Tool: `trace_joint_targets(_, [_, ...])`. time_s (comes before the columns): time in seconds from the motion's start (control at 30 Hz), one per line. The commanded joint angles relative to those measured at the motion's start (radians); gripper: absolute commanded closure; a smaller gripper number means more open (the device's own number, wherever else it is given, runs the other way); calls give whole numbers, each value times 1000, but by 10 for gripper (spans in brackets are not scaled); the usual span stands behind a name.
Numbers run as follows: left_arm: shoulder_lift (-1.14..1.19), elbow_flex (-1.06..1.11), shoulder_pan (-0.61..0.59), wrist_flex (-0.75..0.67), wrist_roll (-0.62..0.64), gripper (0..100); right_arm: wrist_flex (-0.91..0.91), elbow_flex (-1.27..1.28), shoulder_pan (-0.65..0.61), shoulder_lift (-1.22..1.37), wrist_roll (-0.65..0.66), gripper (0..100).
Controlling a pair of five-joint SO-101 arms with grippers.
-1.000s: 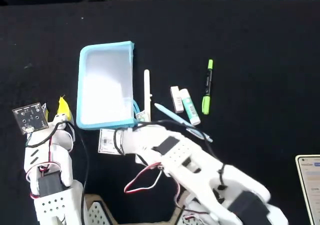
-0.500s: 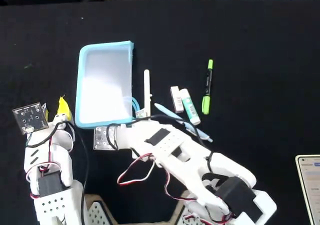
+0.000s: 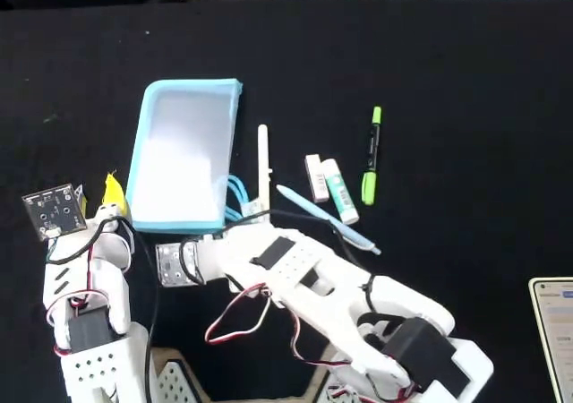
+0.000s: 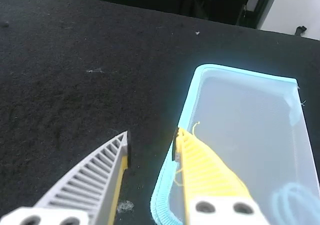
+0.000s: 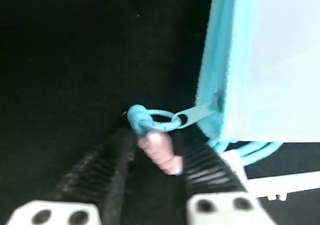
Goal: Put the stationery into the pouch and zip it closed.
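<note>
right claw point(image 5: 156, 149) is closing on the zip pull point(image 5: 150, 120) at the 5 o'clock corner of the pouch point(image 3: 183, 157) on the table point(image 3: 466, 63); the pouch's long axis runs toward 12 from there. left claw point(image 4: 150, 137), part open and empty, sits at its 7 o'clock corner; stationery point(image 3: 338, 191) lies at 3.

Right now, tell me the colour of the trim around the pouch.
Light blue; the pouch shows best in the left wrist view.

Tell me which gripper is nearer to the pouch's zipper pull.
Right. The right gripper has its jaws around the pink tag on the zipper pull. The left gripper sits open at the pouch's opposite long edge, away from the pull.
</note>
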Motion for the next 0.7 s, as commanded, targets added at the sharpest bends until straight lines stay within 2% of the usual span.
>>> trace_joint_targets(0.0, [-8,21,1,-20,3,838,-11,-10,57,-24,6,989])
trace_joint_targets(0.17, [-8,21,4,-20,3,838,98,-21,176,-180,-18,988])
trace_joint_targets(0.37, [-8,21,5,-21,3,838,528,-147,209,-384,-278,988])
trace_joint_targets(0.5, [-8,21,5,-21,3,838,740,-236,212,-372,-382,987])
trace_joint_targets(0.67, [-8,21,4,-20,3,838,810,-228,212,-245,-379,986])
